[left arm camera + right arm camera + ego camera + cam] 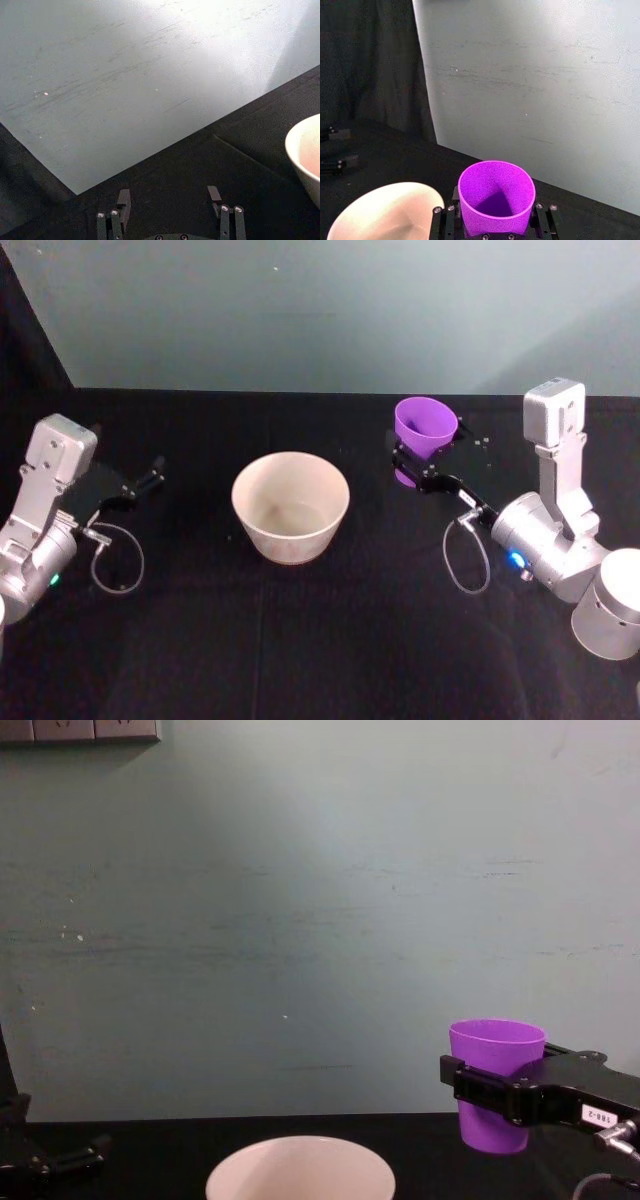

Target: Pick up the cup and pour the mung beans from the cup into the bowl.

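Bowl stands central on the black table. Right of the bowl, apart from it and raised, the right gripper clamps the upright cup. The left gripper rests left of the bowl, fingers spread. Risk: tilting before the cup's rim is over the bowl would scatter mung beans across the table.

Bowl: at the centre of the table, between the two grippers.
Cup: upright, right of the bowl and slightly behind it, apart from it, clasped by the right gripper.
Left gripper: left of the bowl, well apart, fingers spread.
Wall: behind the table.
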`<control>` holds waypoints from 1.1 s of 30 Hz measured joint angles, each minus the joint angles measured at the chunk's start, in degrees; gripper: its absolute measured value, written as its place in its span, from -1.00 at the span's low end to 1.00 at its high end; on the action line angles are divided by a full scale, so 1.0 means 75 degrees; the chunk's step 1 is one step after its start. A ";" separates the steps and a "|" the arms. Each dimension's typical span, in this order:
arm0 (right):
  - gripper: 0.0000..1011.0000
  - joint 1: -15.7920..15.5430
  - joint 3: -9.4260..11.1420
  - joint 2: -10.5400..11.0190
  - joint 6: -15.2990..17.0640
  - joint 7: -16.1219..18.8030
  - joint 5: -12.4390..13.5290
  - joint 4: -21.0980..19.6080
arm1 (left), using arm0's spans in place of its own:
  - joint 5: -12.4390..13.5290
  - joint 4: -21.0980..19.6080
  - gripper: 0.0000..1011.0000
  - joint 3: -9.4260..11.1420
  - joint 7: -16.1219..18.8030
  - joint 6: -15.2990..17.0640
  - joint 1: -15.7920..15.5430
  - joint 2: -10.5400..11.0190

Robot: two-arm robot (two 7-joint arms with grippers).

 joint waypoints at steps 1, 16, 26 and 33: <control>0.43 0.0000 0.0000 0.0000 0.0000 0.0001 0.0000 0.0000 | 0.0000 0.0000 0.98 0.0000 0.0000 0.0000 0.0000 0.0000; 0.43 0.0139 -0.0313 0.0154 -0.0405 -0.0034 -0.1184 -0.0206 | 0.0000 0.0000 0.98 0.0000 0.0000 0.0000 0.0000 0.0000; 0.43 0.0543 -0.0962 0.0433 -0.0261 -0.0162 -0.3017 -0.0412 | 0.0000 0.0000 0.98 0.0000 0.0000 0.0000 0.0000 0.0000; 0.43 0.0979 -0.1411 0.0539 0.0099 0.0090 -0.3983 -0.0507 | 0.0000 0.0000 0.98 0.0000 0.0000 0.0000 0.0000 0.0000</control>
